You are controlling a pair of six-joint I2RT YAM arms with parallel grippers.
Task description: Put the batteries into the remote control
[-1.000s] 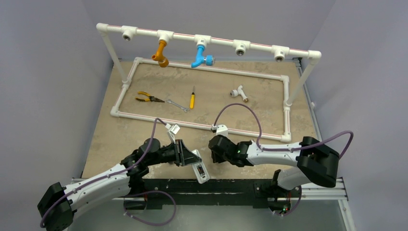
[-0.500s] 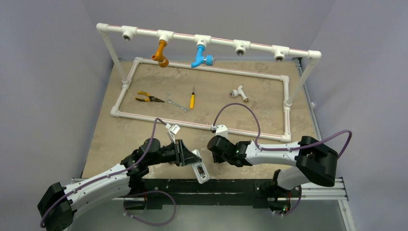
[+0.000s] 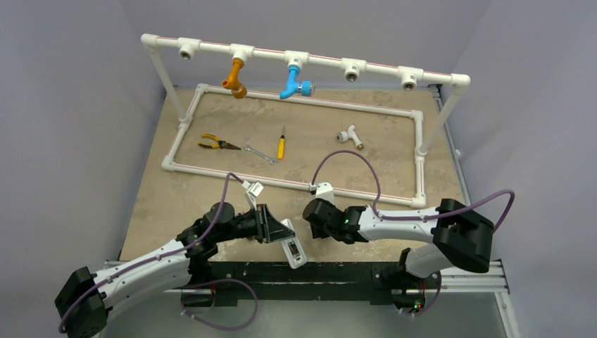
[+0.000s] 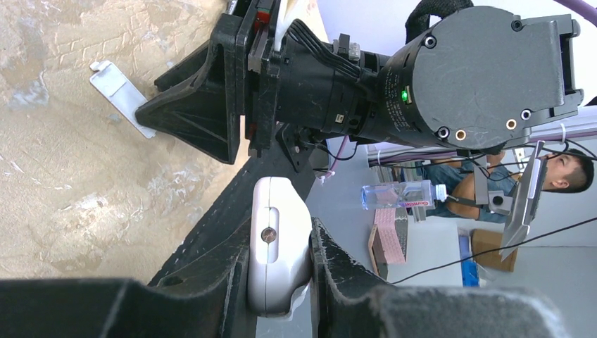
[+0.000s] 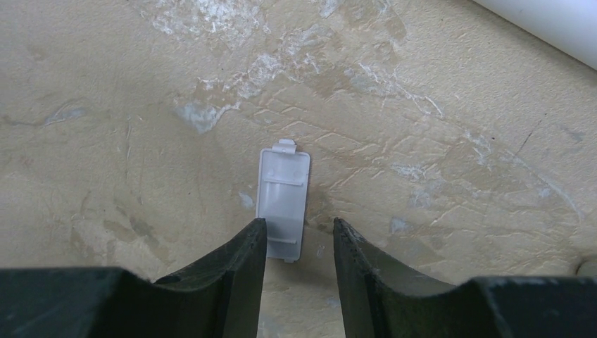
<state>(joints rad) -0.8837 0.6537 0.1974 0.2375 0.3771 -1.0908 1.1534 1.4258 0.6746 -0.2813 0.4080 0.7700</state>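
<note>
On the left, the left tool (image 4: 280,236) is clamped shut on the remote control (image 3: 293,251), its 2 fingers pressing the white handset's long sides. The remote is held off the tabletop (image 3: 162,204) near its front edge, tilted, with its free end pointing toward the arm bases in the top view. Neither this arm nor the remote has moved across the 3 top frames.

Farther back, inside the white pipe frame (image 3: 184,125), the yellow-handled pliers (image 3: 213,144), the wrench (image 3: 260,153) and the yellow screwdriver (image 3: 281,145) lie where they lay 1 second ago.

Just right of the remote, the right tool (image 5: 299,227) hangs low over the tabletop with its jaws apart, gripping nothing. Since the earliest frame its black head has crept slightly leftward, a little closer to the remote. The 2 are near but apart.

Under the right tool a small white cover (image 5: 283,193) lies flat on the tabletop, inner ribs up. Its near end sits in the gap between the fingers, off-centre, with 1 edge against or under the finger (image 5: 236,264) on the left of the right wrist view. Whether they touch I cannot tell. The left wrist view shows the same cover at the right tool's fingertips.
</note>
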